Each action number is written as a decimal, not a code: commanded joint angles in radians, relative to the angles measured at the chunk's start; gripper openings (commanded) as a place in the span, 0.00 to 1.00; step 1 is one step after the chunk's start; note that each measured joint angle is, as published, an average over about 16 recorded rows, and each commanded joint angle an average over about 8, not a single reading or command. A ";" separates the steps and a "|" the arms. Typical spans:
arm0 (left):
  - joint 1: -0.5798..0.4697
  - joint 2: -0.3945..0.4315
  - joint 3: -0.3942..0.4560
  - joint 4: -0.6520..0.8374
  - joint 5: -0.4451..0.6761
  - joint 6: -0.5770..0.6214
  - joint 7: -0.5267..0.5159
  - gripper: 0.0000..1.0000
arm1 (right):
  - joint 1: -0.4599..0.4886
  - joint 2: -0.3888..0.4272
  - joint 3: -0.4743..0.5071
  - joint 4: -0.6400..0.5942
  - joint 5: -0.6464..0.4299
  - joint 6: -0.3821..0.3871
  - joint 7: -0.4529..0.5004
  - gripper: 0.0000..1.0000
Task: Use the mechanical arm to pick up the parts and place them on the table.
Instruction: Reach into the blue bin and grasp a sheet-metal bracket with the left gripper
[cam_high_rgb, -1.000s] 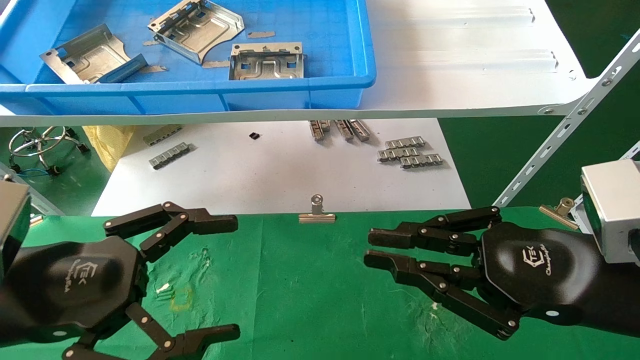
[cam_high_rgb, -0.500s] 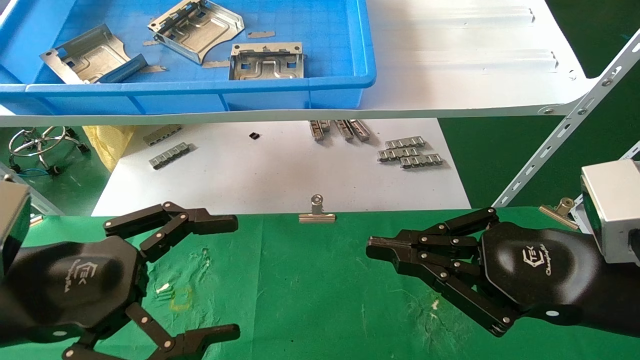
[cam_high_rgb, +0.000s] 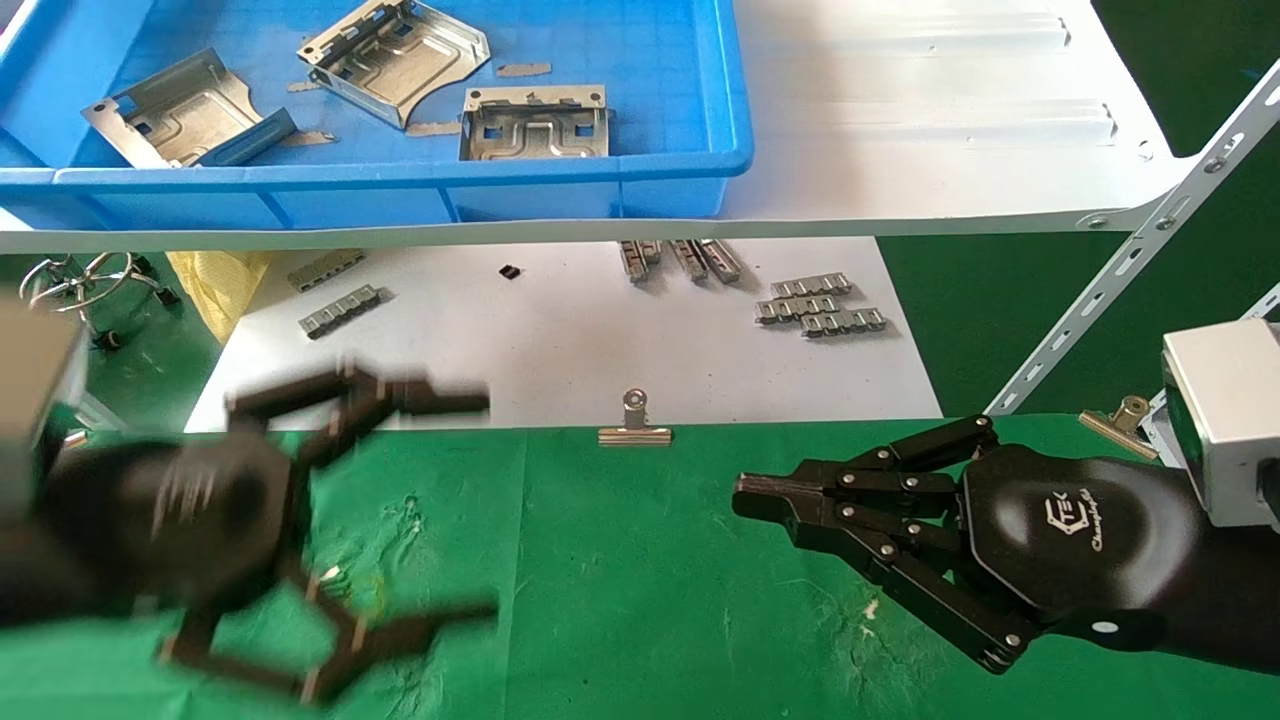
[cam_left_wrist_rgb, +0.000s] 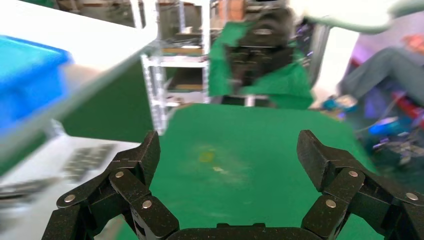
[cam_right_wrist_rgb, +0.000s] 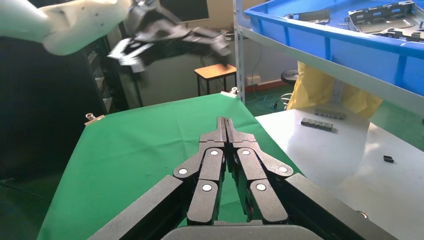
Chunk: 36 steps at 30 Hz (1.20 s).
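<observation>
Three parts (cam_high_rgb: 385, 60) in blue bin (cam_high_rgb: 600, 170); left fingers (cam_high_rgb: 420, 400) spread, right fingers (cam_high_rgb: 850, 500) clenched empty

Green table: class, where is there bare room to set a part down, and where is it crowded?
The widest bare stretch of the green table lies between the left end effector and the right end effector, just nearer than the binder clip. The cloth's ends sit under the end effectors. The blue bin holding the three parts is the crowded spot.
</observation>
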<state>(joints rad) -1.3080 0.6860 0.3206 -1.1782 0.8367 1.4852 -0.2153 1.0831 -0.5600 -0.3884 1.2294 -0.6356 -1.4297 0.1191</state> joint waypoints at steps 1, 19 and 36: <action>-0.067 0.017 0.011 0.021 0.028 -0.002 -0.017 1.00 | 0.000 0.000 0.000 0.000 0.000 0.000 0.000 0.00; -0.679 0.385 0.198 0.876 0.492 -0.380 0.140 0.71 | 0.000 0.000 0.000 0.000 0.000 0.000 0.000 1.00; -0.783 0.463 0.263 1.135 0.608 -0.532 0.153 0.00 | 0.000 0.000 0.000 0.000 0.000 0.000 0.000 1.00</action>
<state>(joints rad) -2.0875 1.1456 0.5796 -0.0495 1.4388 0.9559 -0.0591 1.0831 -0.5600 -0.3885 1.2294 -0.6356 -1.4297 0.1190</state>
